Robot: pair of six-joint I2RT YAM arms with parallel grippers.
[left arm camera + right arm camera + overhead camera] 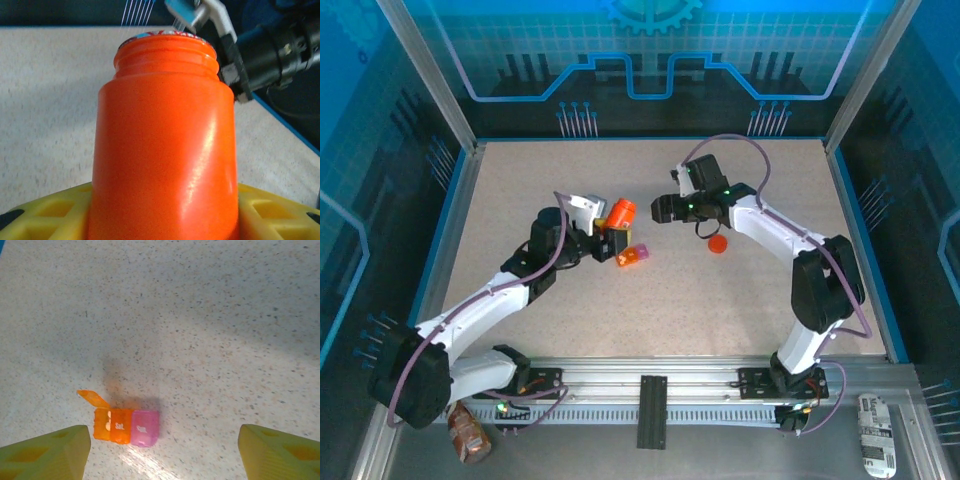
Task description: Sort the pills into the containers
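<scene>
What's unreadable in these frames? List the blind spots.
- Inside of the orange bottle: in the left wrist view the low angle and opaque wall hide its contents.
- Pill box contents: too small in the right wrist view. There is a pale speck in the open end compartment, but it is unclear what it is.
- Lid lettering on the pill box: blurred in the right wrist view.
- Red cap: too small in the top view to tell which way up it lies.
</scene>
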